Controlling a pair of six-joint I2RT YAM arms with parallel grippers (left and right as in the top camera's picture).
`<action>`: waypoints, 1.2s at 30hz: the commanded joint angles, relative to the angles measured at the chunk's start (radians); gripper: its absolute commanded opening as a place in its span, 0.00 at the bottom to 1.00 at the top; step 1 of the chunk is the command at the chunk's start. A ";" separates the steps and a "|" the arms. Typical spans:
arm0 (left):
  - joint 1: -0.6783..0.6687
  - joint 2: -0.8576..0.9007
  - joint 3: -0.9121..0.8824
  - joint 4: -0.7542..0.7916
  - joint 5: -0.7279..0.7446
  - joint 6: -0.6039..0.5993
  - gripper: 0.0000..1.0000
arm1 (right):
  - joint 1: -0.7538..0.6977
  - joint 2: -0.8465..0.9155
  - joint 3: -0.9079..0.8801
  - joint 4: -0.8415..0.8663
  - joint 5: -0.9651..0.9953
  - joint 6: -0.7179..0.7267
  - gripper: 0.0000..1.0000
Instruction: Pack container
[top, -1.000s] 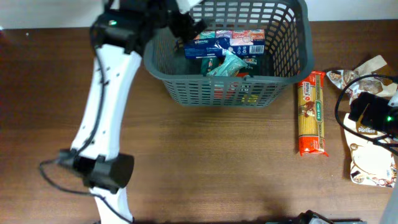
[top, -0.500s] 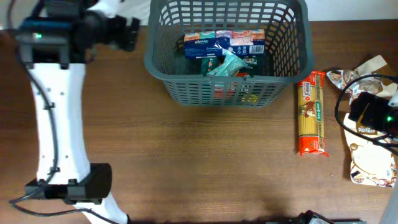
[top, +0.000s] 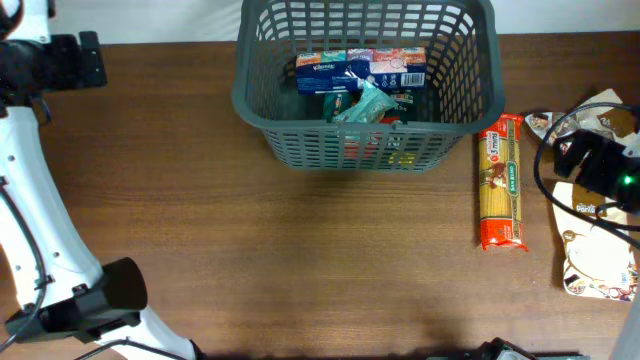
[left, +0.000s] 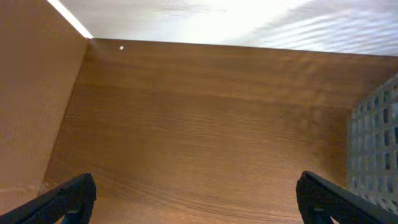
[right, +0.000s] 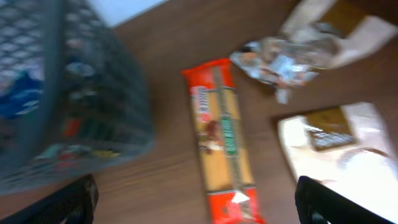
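The dark grey lattice basket (top: 365, 150) stands at the back centre and holds a blue tissue packet (top: 335, 70), a teal packet (top: 365, 103) and others. My left gripper (top: 92, 60) is open and empty over bare table at the far left; in the left wrist view (left: 199, 202) the basket wall (left: 379, 143) shows at the right edge. My right gripper (top: 568, 152) is open and empty at the right; in the right wrist view (right: 199, 205) it hovers above a long orange-red pasta packet (right: 224, 137), which lies right of the basket (right: 68, 106).
The pasta packet (top: 501, 182) lies lengthwise beside the basket. A crumpled silver packet (top: 600, 105) and a white pouch (top: 598, 265) lie at the right edge, also in the right wrist view: packet (right: 286, 59), pouch (right: 348, 149). Cables trail from the right arm.
My left arm has swung from over the basket out to the far left, empty. My right gripper has shifted a little up over the packets.
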 joint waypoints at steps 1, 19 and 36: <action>0.017 0.003 0.000 -0.001 -0.003 -0.016 0.99 | -0.003 0.024 0.014 -0.003 -0.154 0.018 0.99; 0.018 0.003 0.000 -0.005 -0.003 -0.016 0.99 | -0.004 0.151 0.006 -0.206 0.281 0.100 0.99; 0.018 0.003 0.000 -0.005 -0.003 -0.016 0.99 | -0.003 0.242 -0.087 -0.269 0.674 0.084 0.98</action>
